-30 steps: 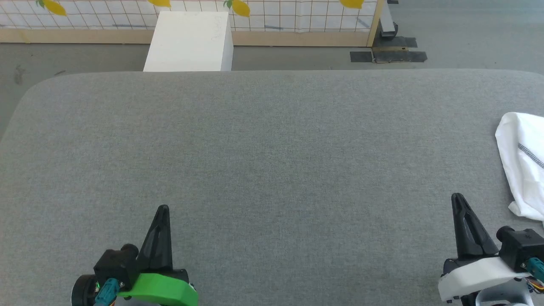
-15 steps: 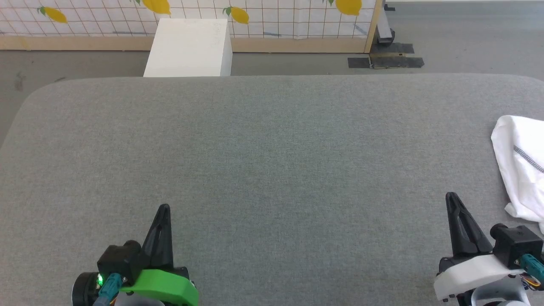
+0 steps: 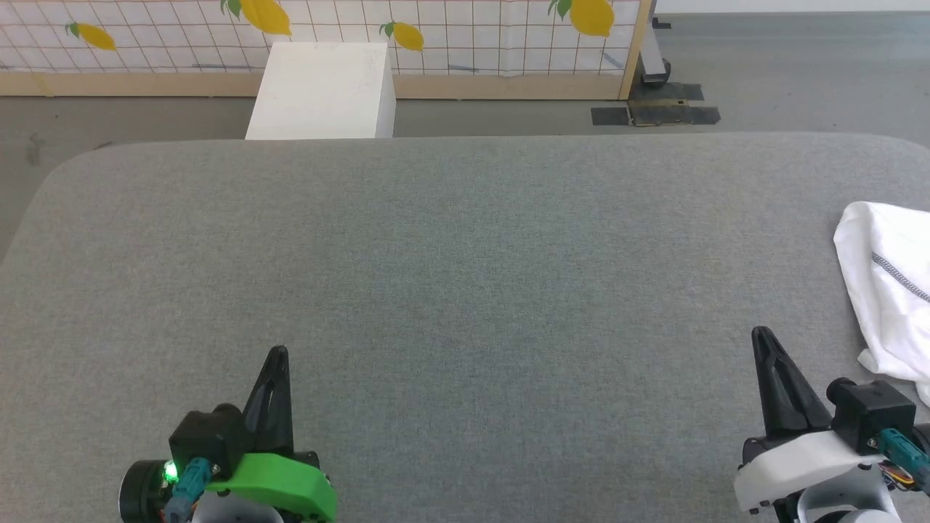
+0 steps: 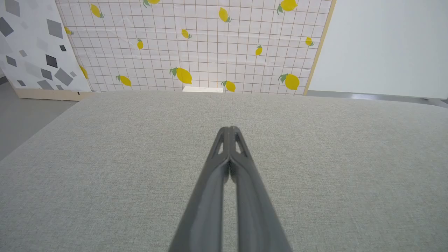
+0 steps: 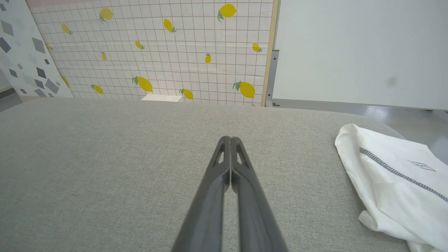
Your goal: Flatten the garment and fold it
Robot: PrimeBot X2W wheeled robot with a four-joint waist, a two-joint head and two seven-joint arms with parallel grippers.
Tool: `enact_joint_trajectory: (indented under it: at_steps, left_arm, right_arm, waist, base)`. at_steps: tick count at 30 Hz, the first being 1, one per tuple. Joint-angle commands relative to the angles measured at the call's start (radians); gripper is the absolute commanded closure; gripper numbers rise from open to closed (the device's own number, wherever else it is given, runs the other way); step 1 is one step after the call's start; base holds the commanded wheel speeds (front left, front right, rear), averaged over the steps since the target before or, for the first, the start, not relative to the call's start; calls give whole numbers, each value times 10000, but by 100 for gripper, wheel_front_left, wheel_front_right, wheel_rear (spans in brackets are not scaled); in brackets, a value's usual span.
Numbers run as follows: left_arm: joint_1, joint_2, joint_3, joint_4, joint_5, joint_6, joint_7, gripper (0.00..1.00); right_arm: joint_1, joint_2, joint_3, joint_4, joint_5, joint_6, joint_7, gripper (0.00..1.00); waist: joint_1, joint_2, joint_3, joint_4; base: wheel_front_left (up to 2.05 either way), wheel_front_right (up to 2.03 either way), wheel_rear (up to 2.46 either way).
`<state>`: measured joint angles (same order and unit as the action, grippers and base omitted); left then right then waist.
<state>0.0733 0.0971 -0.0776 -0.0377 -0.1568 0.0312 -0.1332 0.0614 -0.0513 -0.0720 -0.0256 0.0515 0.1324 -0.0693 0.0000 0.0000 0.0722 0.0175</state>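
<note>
The garment [image 3: 890, 290] is a white shirt with a dark zigzag seam, bunched at the right edge of the grey table [image 3: 450, 254] and cut off by the head view's border. The right wrist view has the garment [image 5: 395, 182] lying to the right of the fingers. My right gripper [image 3: 761, 335] is shut and empty, hovering just left of the shirt without touching it; its closed tips [image 5: 230, 139] point across bare fabric. At the lower left my left gripper [image 3: 278, 354] is shut too, holding nothing, its tips [image 4: 229, 128] over bare table.
A white box [image 3: 323, 91] stands on the floor beyond the table's far edge, in front of a lemon-patterned grid panel [image 3: 436, 36]. A dark metal foot [image 3: 654, 109] of the panel sits on the floor at the back right.
The head camera has tilted so the whole scene sits lower in the picture. Both grippers stay shut and the garment lies as before.
</note>
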Motion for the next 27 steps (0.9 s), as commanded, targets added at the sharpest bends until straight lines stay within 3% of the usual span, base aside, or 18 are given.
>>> enact_joint_trajectory:
  at_steps: [1,27]
  left_arm:
    - [-220,-57,54,43,116,-50,56,100]
    - [-431,-226,350,180,713,-157,580,100]
  right_arm:
    - [-184,5,45,33,-119,-9,64,100]
    - [-361,8,322,125,-282,-12,322,100]
  waist:
    - [0,0,-19,-5]
    - [0,0,-308,-75]
  base:
    - [0,0,0]
    - [0,0,0]
